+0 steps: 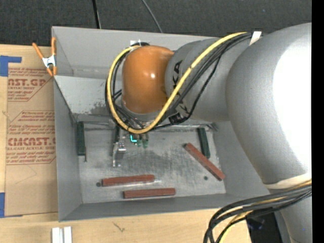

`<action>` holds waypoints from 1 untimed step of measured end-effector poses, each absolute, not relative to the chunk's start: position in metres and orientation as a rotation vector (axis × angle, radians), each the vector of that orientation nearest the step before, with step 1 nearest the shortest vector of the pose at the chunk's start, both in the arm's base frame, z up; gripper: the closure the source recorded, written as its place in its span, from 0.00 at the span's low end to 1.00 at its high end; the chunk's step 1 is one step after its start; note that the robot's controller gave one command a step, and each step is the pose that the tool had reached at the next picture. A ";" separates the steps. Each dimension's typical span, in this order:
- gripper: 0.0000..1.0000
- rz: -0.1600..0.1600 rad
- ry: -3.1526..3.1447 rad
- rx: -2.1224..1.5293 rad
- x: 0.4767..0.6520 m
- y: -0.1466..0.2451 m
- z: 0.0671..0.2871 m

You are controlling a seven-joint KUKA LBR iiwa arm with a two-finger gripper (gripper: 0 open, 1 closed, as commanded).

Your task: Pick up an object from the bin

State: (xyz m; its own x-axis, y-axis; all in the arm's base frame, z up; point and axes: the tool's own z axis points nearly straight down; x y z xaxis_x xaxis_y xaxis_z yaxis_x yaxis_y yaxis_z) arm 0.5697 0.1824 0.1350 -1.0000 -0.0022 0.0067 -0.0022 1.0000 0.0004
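Gripper (119,155) over bin (65,135) floor left of centre, open or closed unclear; two brown sticks (127,180) near front edge.

The metal bin (68,156) looks scuffed and matt

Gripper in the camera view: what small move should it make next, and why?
Probably shift toward the view's bottom edge, over the long reddish-brown flat stick. The gripper seems to hang over bare grey bin floor, and that stick lies nearest.
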 end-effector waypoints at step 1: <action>0.00 -0.002 -3.142 0.001 0.572 0.182 0.140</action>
State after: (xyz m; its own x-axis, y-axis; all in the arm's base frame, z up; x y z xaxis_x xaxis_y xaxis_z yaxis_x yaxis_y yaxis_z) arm 0.5719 0.1818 0.1397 -1.0000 -0.0004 -0.0008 -0.0004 1.0000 0.0015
